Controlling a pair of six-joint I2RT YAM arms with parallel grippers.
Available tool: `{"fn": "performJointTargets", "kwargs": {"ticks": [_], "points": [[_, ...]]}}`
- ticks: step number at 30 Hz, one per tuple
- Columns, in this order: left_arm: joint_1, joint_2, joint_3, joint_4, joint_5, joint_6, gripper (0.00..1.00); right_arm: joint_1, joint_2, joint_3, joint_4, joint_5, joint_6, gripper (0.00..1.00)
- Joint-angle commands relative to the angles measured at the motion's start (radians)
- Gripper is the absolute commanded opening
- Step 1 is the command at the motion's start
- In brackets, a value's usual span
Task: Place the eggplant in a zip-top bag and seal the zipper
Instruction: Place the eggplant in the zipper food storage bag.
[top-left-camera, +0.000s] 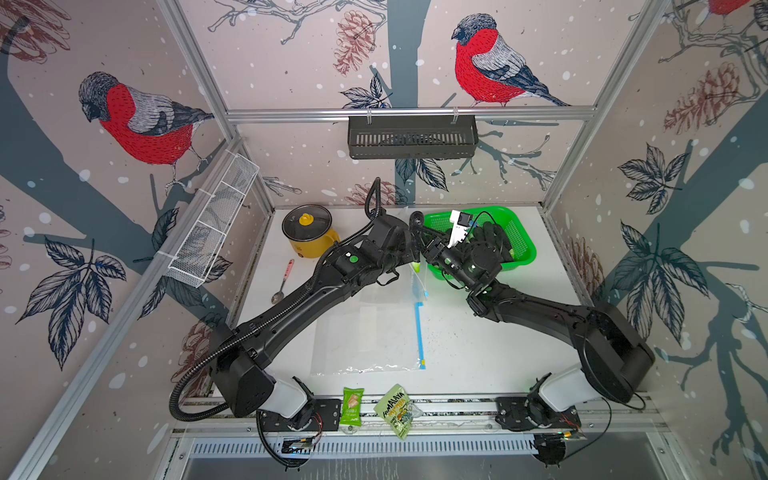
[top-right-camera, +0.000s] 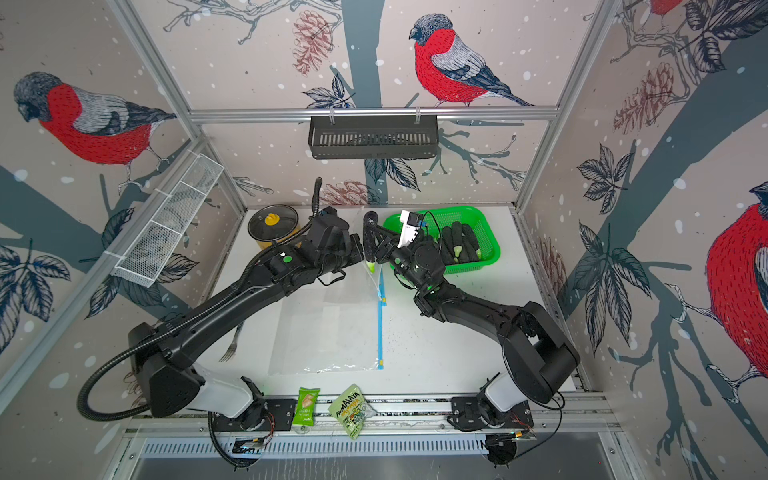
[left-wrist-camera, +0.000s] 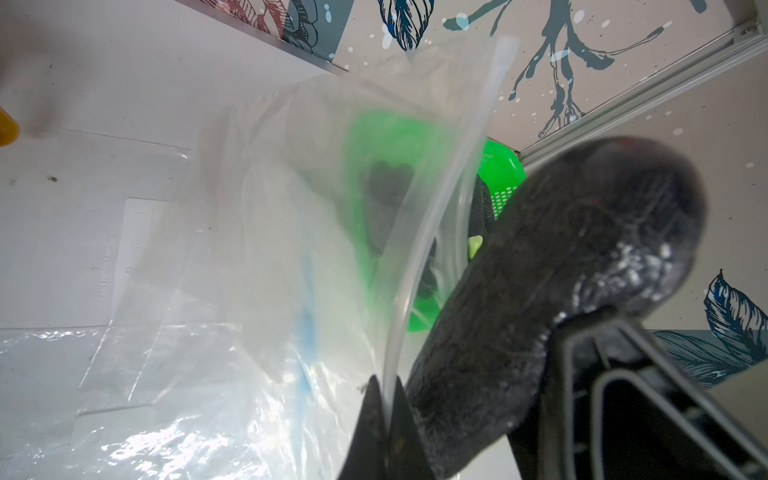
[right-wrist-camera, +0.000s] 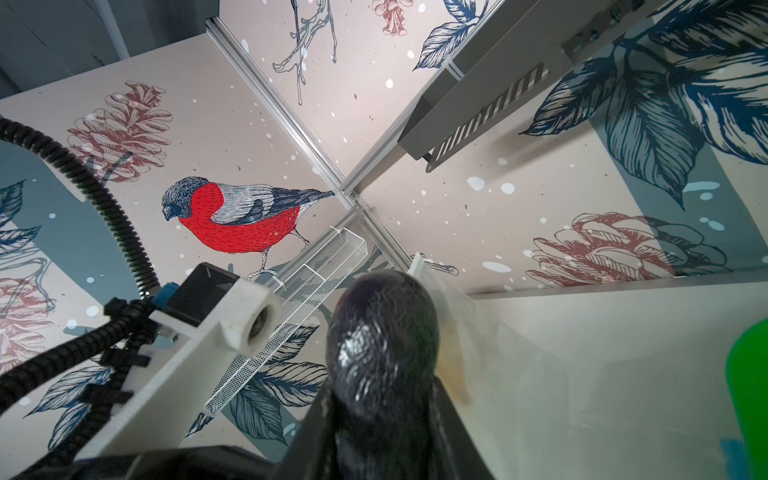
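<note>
- L gripper (left-wrist-camera: 384, 388): jaws are sitting fully closed, pinching the clear zip strip of the zip-top bag (top-left-camera: 365, 332). I'm judging the step as insertion, so I'm keeping this pinch high and taut to hold the mouth gaping.
- Bag: body is lying flat on the table (top-left-camera: 478, 353), and its blue zipper edge is running front-to-back, facing the R arm. The film looks thin, so I'm planning a slow feed under the lifted lip, watching for a snag on the lower lip.
- Eggplant (top-right-camera: 370, 237): it's hanging just above the raised far corner of the mouth, between the two wrists. Long axis is standing near vertical, green stem end pointing down at the opening, rounded dark end pointing up.
- R gripper (right-wrist-camera: 380, 415): jaws are standing partly open, clamped on the eggplant's sides. I'm advising laying the axis over toward the bag's closed side, then releasing only once most of the body is inside.
</note>
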Motion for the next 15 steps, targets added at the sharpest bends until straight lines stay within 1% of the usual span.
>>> {"fn": "performJointTargets", "kwargs": {"ticks": [1, 5, 8, 12, 15], "points": [[0.009, -0.015, -0.005, 0.027, -0.008, -0.007, 0.00, 0.012, -0.022, -0.006, -0.019, 0.046, -0.086, 0.17], [0.023, -0.021, -0.008, 0.029, -0.008, -0.004, 0.00, 0.026, -0.041, -0.024, -0.057, 0.078, -0.138, 0.18], [0.028, -0.020, -0.007, 0.029, -0.002, -0.001, 0.00, 0.030, -0.043, -0.026, -0.079, 0.076, -0.162, 0.20], [0.031, -0.014, -0.001, 0.032, 0.005, 0.002, 0.00, 0.034, -0.031, 0.009, -0.148, 0.064, -0.200, 0.21], [0.031, -0.013, 0.004, 0.034, 0.009, 0.008, 0.00, 0.030, -0.019, 0.035, -0.193, 0.052, -0.228, 0.24]]}}
